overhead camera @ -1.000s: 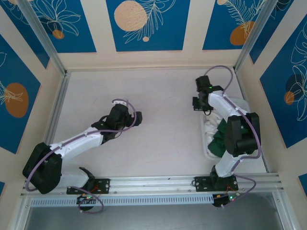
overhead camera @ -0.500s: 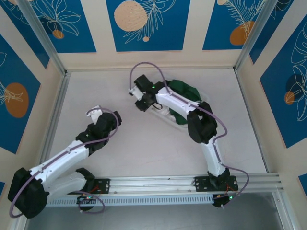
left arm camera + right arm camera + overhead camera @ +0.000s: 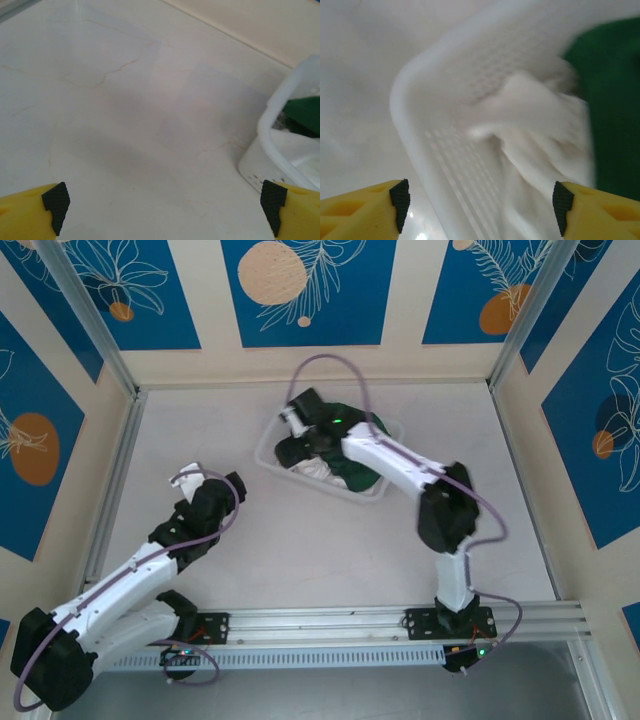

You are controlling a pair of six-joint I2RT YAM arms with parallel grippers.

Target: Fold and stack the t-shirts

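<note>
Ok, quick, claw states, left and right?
Left claw: open, holding nothing.
Right claw: open, holding nothing, over the basket.

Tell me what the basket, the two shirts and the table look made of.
Basket: white plastic, semi-glossy; moulded rim, rows of small holes.
White shirt: soft cloth, matte; it lies in crumpled folds.
Green shirt: likely cloth too, matte, blurred here.
Table: pale marble-look surface, slightly glossy; faint veins.

Smooth plastic basket (image 3: pixel 440 145), soft cloth t-shirts (image 3: pixel 540 135)
</note>
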